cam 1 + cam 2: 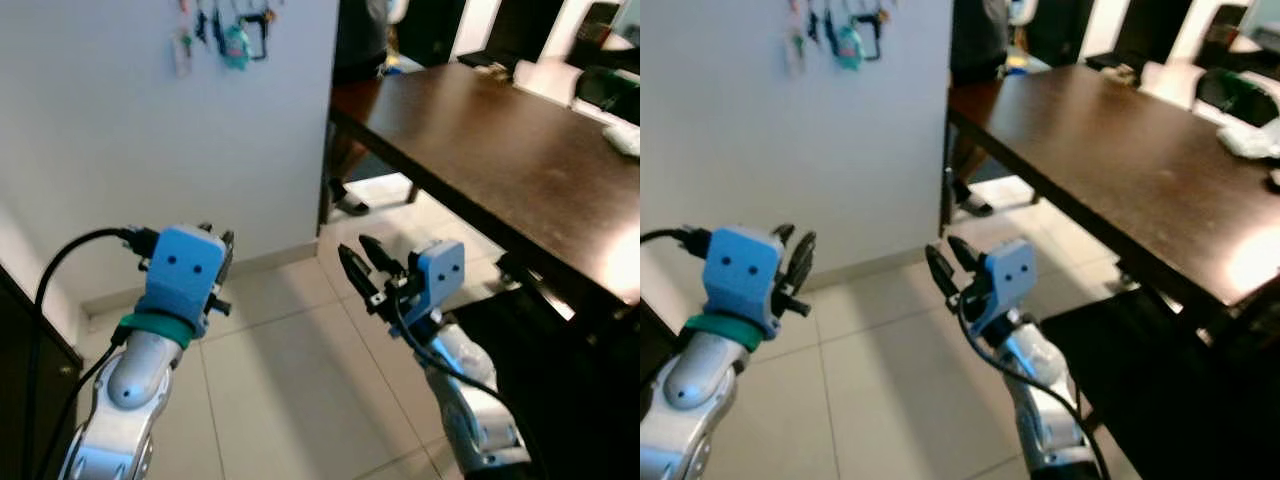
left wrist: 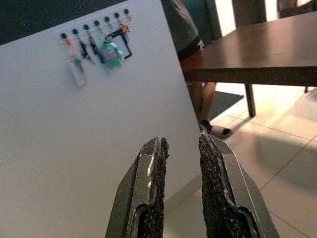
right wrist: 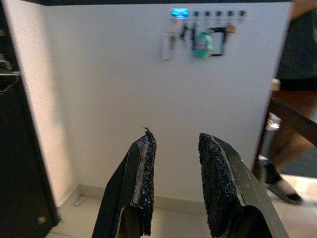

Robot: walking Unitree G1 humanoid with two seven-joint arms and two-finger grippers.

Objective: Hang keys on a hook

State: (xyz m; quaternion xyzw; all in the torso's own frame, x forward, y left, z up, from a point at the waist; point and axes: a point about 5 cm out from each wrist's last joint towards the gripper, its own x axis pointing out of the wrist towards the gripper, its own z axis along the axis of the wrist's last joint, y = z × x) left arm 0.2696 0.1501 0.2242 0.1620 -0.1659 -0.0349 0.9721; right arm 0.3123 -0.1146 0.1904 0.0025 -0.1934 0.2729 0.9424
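Keys [image 2: 99, 49] on white wall hooks, left gripper [image 2: 181, 163] gritty black fingers parted, empty

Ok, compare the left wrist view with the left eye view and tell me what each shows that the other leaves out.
Left wrist view alone: the row of hooks on the white wall, and the gap between the left pincer fingers, which stand open and empty.

Left eye view alone: the right pincer, open and empty, and the white items on the far end of the table.

Both: the hanging keys, the dark table, the tiled floor and a person's legs.
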